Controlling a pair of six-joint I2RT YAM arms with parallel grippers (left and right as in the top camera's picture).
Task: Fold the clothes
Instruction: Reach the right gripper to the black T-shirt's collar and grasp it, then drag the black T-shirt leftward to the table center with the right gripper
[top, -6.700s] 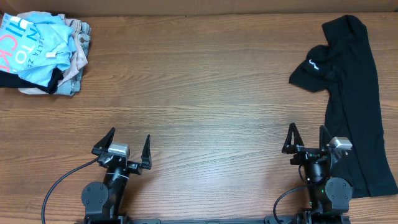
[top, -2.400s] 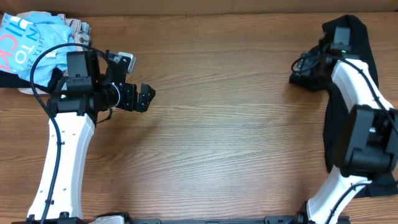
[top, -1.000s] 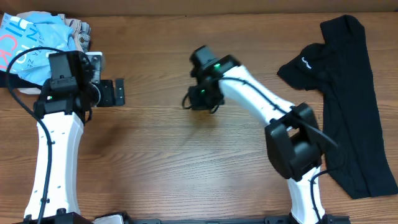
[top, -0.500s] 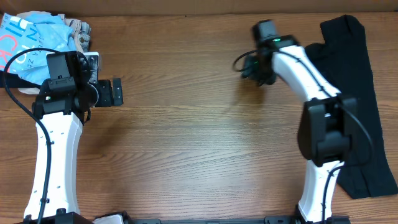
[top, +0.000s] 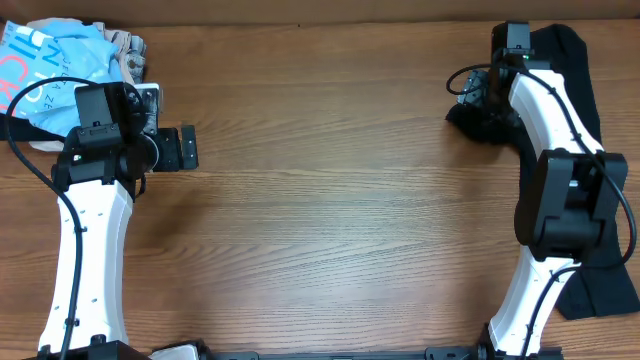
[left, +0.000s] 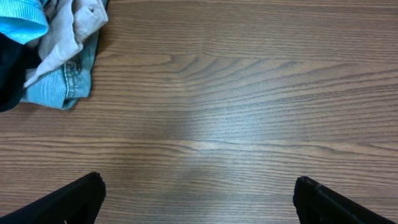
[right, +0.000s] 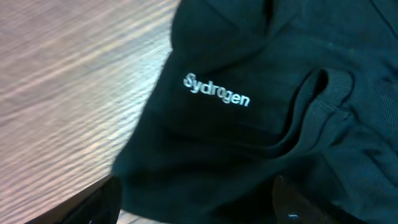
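Arms out over tabletop, right one at black T-shirt (top: 588, 95).
Overhead: shirt runs along right edge from far right corner, partly hidden by right arm (top: 545, 100); right gripper (top: 478, 92) at its left fringe; left gripper (top: 186, 148) near clothes pile (top: 60, 50), cropped at far left corner. Left wrist: fingertips (left: 74, 199) spread wide, empty. Right wrist: fingers (right: 99, 202) wide apart over "Sydrogen" lettering (right: 216, 90), clamping nothing; hard to separate from fabric.

One black T-shirt (top: 578, 48), one heap of other garments (top: 75, 50), one wooden table (top: 330, 200), two robot arms (top: 90, 230) (top: 545, 100)
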